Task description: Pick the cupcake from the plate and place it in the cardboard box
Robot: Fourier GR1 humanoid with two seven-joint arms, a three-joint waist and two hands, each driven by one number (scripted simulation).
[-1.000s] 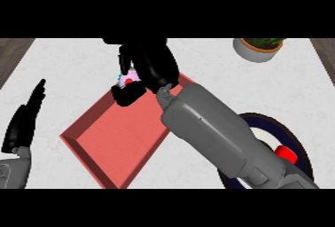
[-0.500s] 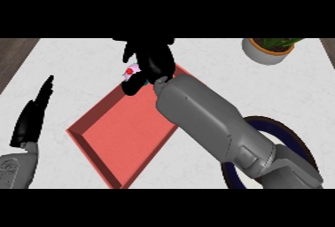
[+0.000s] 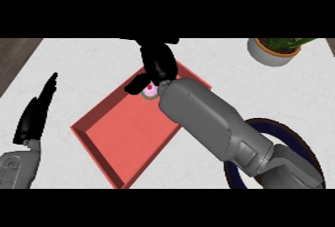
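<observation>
A cupcake (image 3: pixel 149 91) with pink frosting and a red top stands upright in the far corner of the shallow red box (image 3: pixel 124 133). My right hand (image 3: pixel 158 62) hovers just past it, open, fingers stretched away from the cupcake. Its thumb (image 3: pixel 136 84) lies along the cupcake's left side. The grey right forearm crosses the box's right wall and hides much of the dark blue plate (image 3: pixel 297 139) at the lower right. My left hand (image 3: pixel 36 115) rests open at the left edge, fingers up.
A potted plant (image 3: pixel 278 49) in a pale pot stands at the back right of the white counter (image 3: pixel 85 66). The counter's left edge meets a dark wooden floor strip.
The cupcake has shifted out from under the right hand's fingers and now sits lower in the box, beside the thumb. The left hand has not moved.
</observation>
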